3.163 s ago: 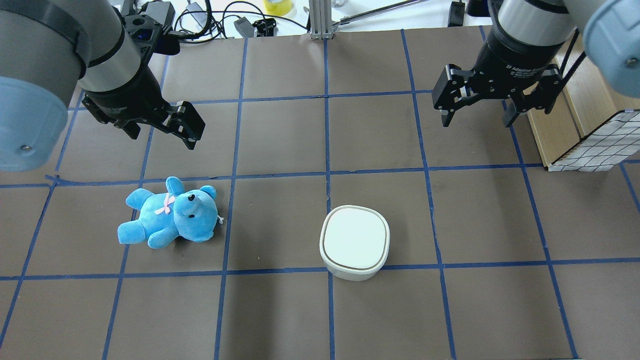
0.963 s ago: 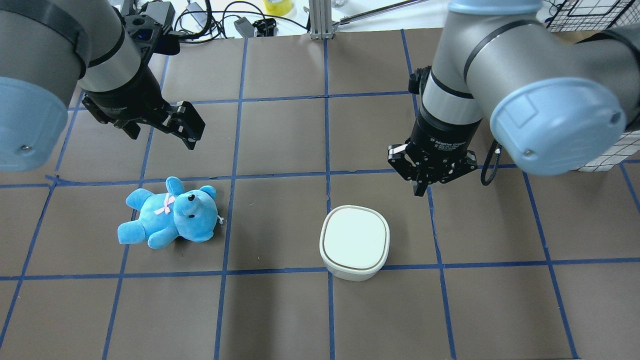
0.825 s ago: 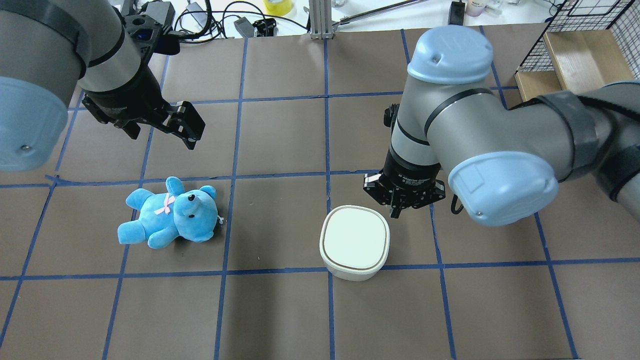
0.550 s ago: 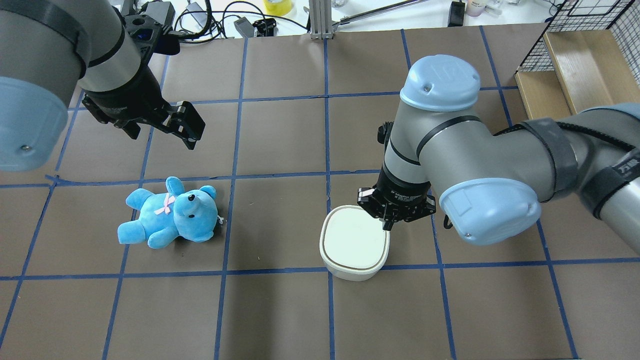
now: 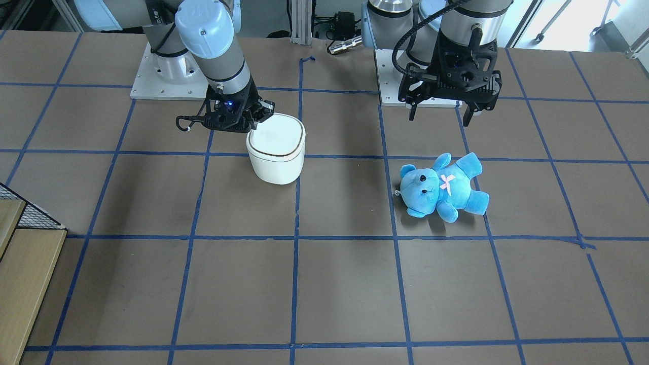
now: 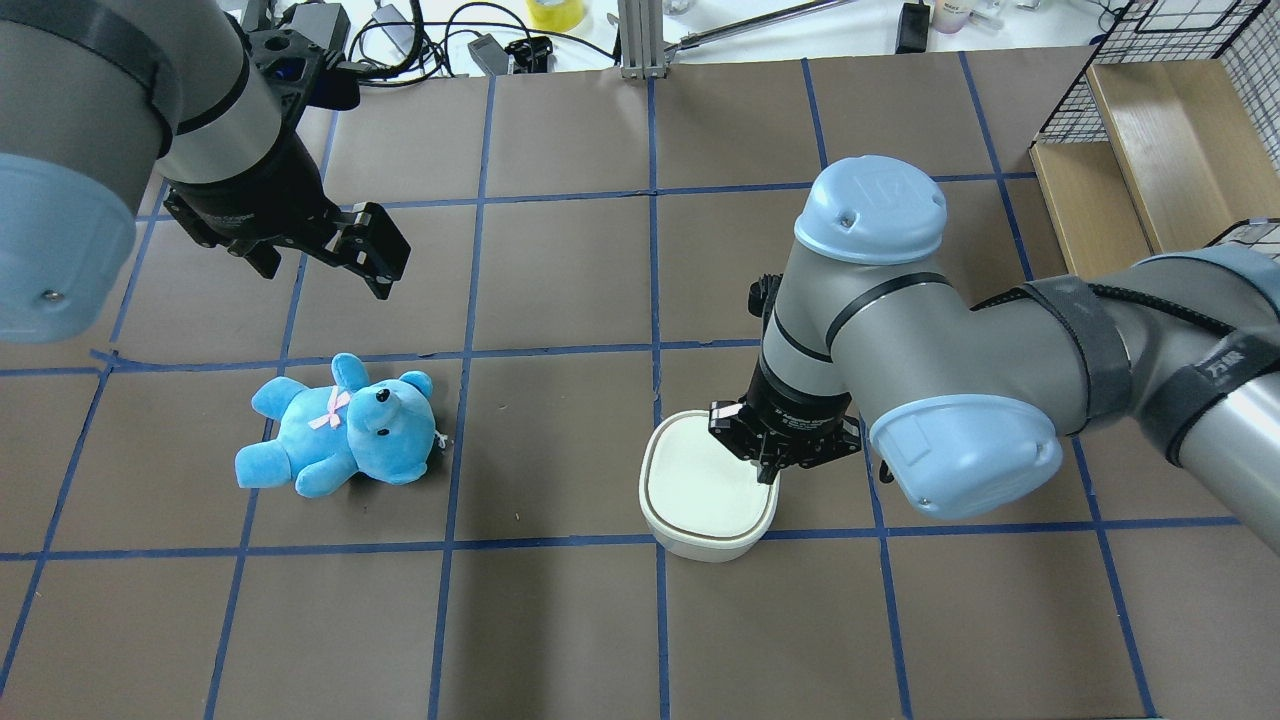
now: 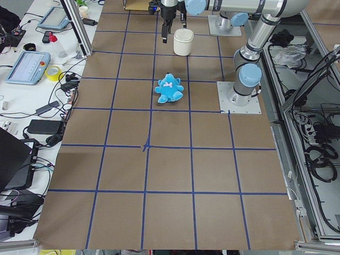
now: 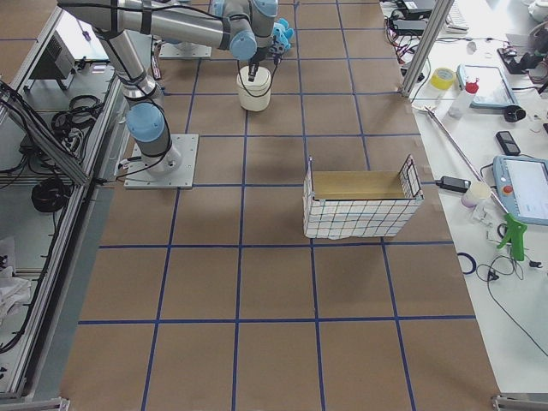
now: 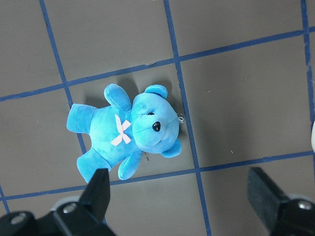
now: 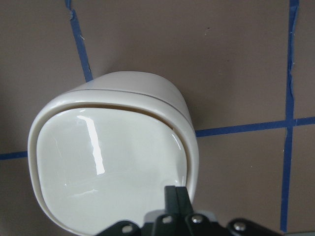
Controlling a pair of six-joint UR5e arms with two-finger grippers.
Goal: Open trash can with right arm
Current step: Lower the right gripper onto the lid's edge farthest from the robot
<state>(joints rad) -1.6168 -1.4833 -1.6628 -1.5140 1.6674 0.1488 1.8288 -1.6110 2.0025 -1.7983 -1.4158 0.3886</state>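
Observation:
The white trash can [image 6: 700, 495] stands near the table's middle, also in the front view [image 5: 276, 154] and the right wrist view [image 10: 108, 162]. My right gripper [image 6: 768, 476] is shut, with nothing in it. Its closed tips [image 10: 175, 194] sit at the right edge of the flat lid, touching or just above it. The blue light on this gripper [image 5: 252, 123] shows in the front view. My left gripper [image 6: 320, 255] is open and empty, hanging above the table beyond the teddy [image 6: 340, 430]. I cannot tell if the lid is tilted.
The blue teddy [image 5: 443, 185] lies on its back left of the can, and under the left wrist camera [image 9: 128, 130]. A wire basket with a wooden box [image 6: 1130, 150] stands at the table's right side. Cables and gear [image 6: 420, 40] lie along the far edge.
My right arm has swung in from the far right, shut its gripper and come down onto the right edge of the can's lid. The left arm, the teddy and the can have not moved.

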